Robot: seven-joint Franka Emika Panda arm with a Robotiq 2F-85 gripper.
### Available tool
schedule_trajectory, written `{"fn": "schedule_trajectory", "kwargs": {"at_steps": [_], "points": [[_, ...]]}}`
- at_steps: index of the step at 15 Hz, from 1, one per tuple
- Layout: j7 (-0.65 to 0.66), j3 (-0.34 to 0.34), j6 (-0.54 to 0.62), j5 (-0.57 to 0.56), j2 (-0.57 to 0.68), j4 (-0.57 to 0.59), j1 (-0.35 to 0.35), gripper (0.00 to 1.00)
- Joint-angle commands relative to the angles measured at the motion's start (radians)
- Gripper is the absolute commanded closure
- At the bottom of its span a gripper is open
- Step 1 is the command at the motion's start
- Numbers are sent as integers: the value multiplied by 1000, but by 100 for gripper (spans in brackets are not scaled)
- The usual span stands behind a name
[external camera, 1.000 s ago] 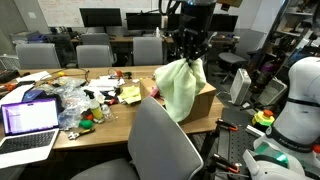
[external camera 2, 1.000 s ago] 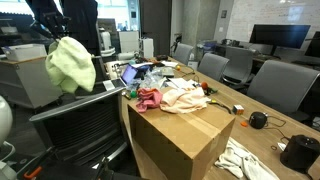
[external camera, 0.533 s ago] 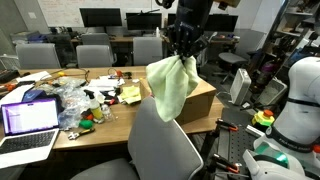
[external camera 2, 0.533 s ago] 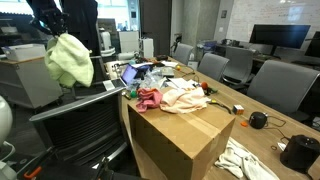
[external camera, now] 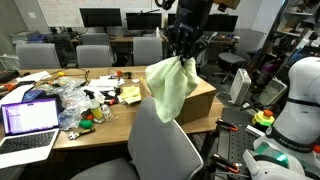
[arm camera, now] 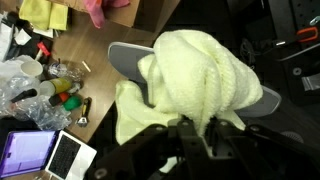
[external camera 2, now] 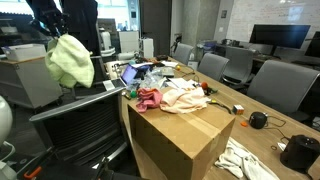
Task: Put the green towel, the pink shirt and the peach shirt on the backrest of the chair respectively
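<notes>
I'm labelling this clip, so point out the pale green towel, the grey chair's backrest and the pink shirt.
pale green towel (external camera: 170, 88), exterior view, middle of the hanging cloth.
grey chair backrest (external camera: 160, 140), exterior view, centre of its back panel.
pink shirt (external camera 2: 149, 98), exterior view, middle of the crumpled heap.

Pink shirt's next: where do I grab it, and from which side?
Pinch the pink shirt at its raised, crumpled top, coming straight down. It lies heaped on the box with the peach shirt alongside, so side approaches look blocked.
</notes>
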Motion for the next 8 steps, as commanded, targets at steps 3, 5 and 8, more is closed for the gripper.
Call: {"fn": "schedule_trajectory", "kwargs": {"at_steps": [3, 5, 8], "points": [[-11, -4, 16, 15, -30, -19, 1, 36], [-12, -5, 14, 15, -29, -20, 1, 21], [-15, -11, 9, 20, -30, -21, -1, 1]]}}
